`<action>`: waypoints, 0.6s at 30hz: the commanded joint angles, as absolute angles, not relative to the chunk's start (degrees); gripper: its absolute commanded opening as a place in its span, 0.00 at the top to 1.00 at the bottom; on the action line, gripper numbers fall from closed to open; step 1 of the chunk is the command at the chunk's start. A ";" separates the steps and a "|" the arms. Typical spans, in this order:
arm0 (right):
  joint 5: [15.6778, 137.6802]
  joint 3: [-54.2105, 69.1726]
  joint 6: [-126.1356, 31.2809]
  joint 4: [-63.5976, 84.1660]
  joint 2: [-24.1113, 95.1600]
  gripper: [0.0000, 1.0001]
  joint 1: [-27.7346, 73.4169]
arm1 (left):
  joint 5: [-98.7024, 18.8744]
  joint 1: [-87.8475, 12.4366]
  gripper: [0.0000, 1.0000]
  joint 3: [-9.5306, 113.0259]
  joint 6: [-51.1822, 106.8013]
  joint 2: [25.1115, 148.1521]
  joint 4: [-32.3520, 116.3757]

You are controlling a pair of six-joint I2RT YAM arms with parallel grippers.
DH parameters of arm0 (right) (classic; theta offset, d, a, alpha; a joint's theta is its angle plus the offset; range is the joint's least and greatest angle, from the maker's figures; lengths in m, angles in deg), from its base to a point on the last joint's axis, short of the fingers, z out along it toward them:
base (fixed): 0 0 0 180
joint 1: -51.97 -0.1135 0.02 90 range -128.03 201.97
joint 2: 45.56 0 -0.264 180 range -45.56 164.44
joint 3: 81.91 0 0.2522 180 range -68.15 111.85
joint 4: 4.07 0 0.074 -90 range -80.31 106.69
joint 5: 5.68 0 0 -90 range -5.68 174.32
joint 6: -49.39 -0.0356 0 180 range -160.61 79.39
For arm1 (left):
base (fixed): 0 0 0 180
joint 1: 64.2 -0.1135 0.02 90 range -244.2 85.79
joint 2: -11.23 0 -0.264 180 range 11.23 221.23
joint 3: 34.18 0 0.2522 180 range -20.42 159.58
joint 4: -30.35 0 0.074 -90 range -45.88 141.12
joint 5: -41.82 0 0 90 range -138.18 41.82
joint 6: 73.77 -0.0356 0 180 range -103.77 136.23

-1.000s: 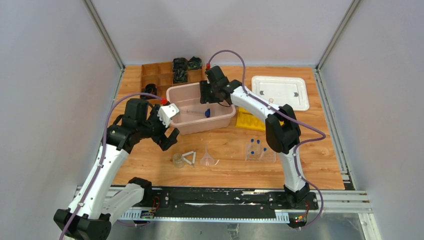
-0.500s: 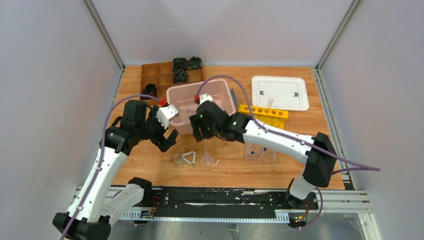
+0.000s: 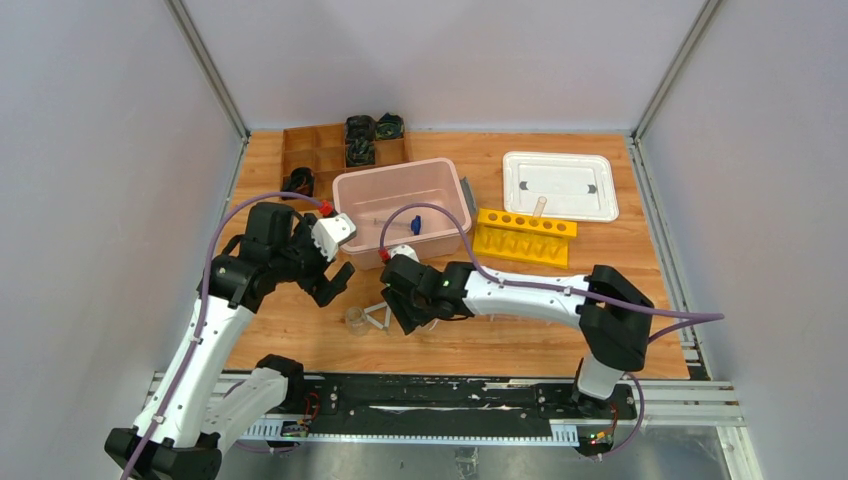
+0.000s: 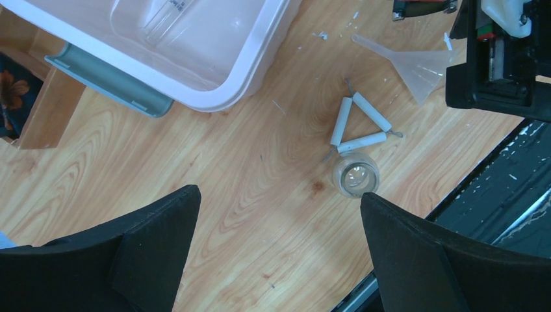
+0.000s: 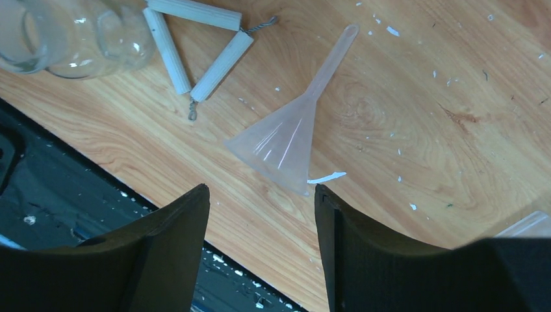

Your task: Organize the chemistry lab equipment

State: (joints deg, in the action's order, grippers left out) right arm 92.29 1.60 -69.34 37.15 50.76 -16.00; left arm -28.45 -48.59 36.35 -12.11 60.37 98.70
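**A:** Right hand, status?

**B:** Low over the near part of the bench. Fingers spread wide, nothing in them. The funnel lies on its side just ahead, wide mouth toward the gap and stem pointing away. Contact with either finger: cannot tell, though it looks clear of both.

**A:** What's beside the funnel?

**B:** White wire triangle, flat on the wood just beside it, toward the left arm. Small clear beaker upright on the triangle's side away from the funnel, touching it or nearly so.

**A:** Left hand?

**B:** Raised above the bench, fingers wide apart, empty. It looks down on the beaker and triangle, with a corner of the pink bin at the top of its view.

**A:** Inside the bin?

**B:** Blue-tipped rod, lying on the bin floor.

**A:** Farther right?

**B:** Yellow tube rack just right of the bin, with one clear tube leaning in a hole. White lid lies flat behind the rack. Brown box sits at the far left corner, dark items in some compartments.
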 commanded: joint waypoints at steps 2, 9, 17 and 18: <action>93.77 0.84 -69.84 37.34 53.85 0.37 -16.50 | -29.89 -48.47 0.00 36.66 -13.36 59.58 99.05; 94.13 -0.25 -69.41 35.66 54.07 0.46 -16.47 | -29.63 -48.47 0.00 37.38 -13.40 59.44 99.23; 100.80 -1.33 -65.08 35.35 50.87 0.80 -17.06 | -29.46 -48.47 0.00 38.04 -13.11 59.46 99.14; 101.44 -1.50 -64.52 35.35 50.17 0.86 -17.25 | -29.39 -48.47 0.00 38.18 -13.02 59.41 99.18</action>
State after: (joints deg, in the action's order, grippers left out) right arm 96.02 -0.43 -67.33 35.40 53.64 -16.06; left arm -29.39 -48.59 36.37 -12.74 60.33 98.83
